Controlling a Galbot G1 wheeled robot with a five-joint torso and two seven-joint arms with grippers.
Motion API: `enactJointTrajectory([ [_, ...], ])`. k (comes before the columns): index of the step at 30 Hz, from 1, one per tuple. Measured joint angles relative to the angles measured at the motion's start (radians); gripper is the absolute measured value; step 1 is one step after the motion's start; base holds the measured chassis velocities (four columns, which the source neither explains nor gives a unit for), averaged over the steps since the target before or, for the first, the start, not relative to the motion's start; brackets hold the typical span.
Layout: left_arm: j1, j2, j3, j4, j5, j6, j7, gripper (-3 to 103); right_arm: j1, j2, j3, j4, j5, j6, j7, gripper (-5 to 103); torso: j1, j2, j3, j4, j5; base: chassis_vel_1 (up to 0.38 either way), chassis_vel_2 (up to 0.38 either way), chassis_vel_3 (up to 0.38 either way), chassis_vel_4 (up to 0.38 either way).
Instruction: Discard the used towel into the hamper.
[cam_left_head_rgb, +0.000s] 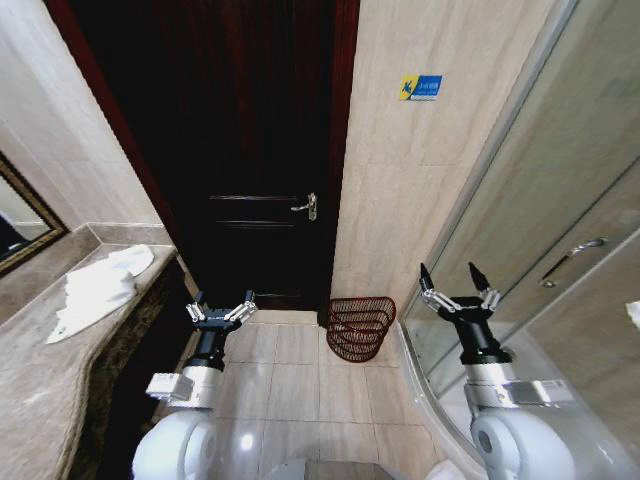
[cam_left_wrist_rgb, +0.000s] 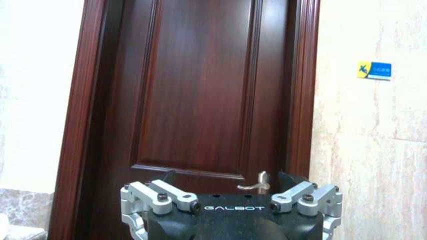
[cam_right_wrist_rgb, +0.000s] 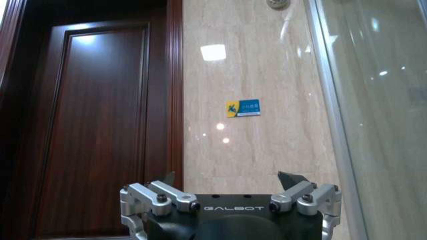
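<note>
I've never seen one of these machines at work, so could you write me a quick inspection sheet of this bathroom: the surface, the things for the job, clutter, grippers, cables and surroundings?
Surface: stone counter on the robot's left; pale tiled floor ahead.
Job's things: white towel lying crumpled on the counter; hamper on the floor against the wall by the door, standing upright.
Clutter: nothing seen.
Grippers: left gripper open, held in the air over the floor beside the counter edge, holding nothing; right gripper open, raised near the glass shower door, holding nothing.
Cables: nothing seen.
Surroundings: dark wooden door shut, metal handle; small blue and yellow sign on the wall; framed mirror above the counter.
</note>
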Motion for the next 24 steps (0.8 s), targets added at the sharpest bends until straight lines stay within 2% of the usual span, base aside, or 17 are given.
enactJointTrajectory([
  [9, 0.016, 0.000, 0.012, -0.010, 0.020, -0.001, -0.002, 100, -0.005, -0.006, 0.003, 0.009, 0.000, -0.006, 0.020, 100, 0.001, 0.000, 0.000, 0.0001, 0.0000, 0.029, 0.029, 0.028, 0.022],
  [24, 0.014, 0.000, 0.028, -0.004, 0.040, 0.001, 0.000, 100, 0.002, 0.000, 0.001, 0.011, 0.000, -0.015, 0.023, 100, 0.000, 0.000, 0.000, 0.0001, 0.0001, 0.096, 0.085, 0.089, 0.096],
])
